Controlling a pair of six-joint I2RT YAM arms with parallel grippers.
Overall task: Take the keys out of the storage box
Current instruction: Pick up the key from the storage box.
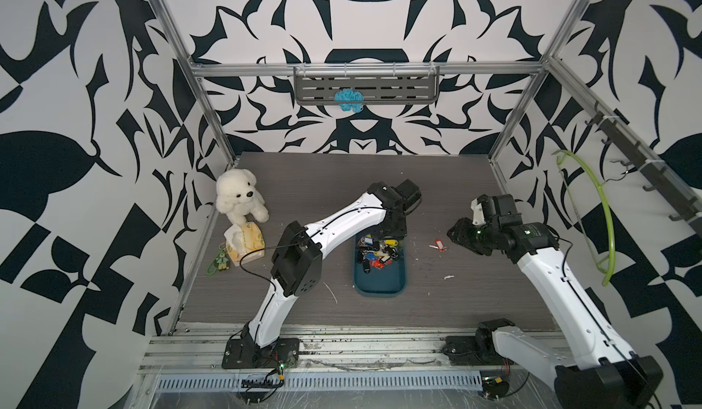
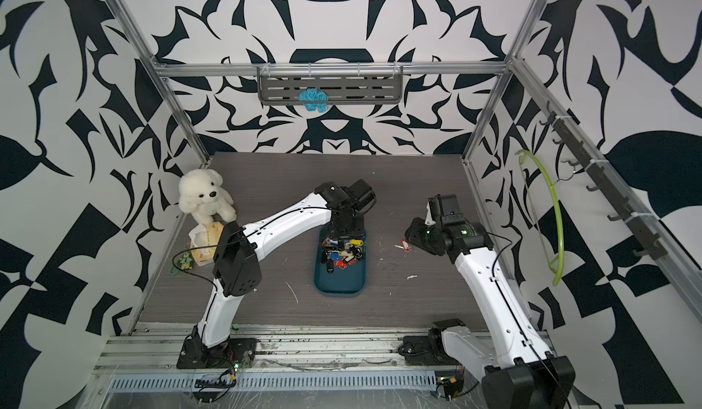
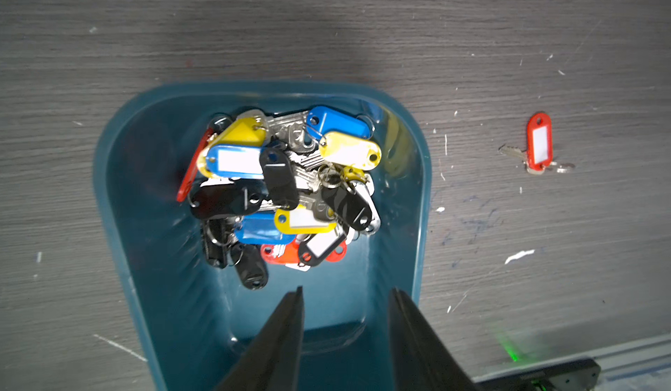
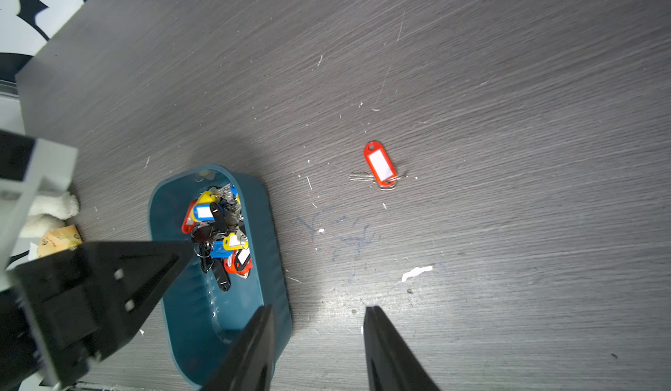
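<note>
Left end effector [image 3: 346, 291] hangs over the storage box [image 3: 152, 254], fingers apart, nothing between them. Keys [image 3: 287, 189] heaped at the box's far end; one red-tagged key [image 3: 539, 142] lies alone on the tabletop [image 3: 326, 26], apart from the box. Right end effector [image 4: 318, 308] above the tabletop beside the box, fingers apart, empty.

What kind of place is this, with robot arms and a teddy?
Probably a robot practice booth: two white-and-black robot arms bolted to a metal rail, a silver metal frame with black-and-white patterned walls, and props like the white plush bear.
</note>
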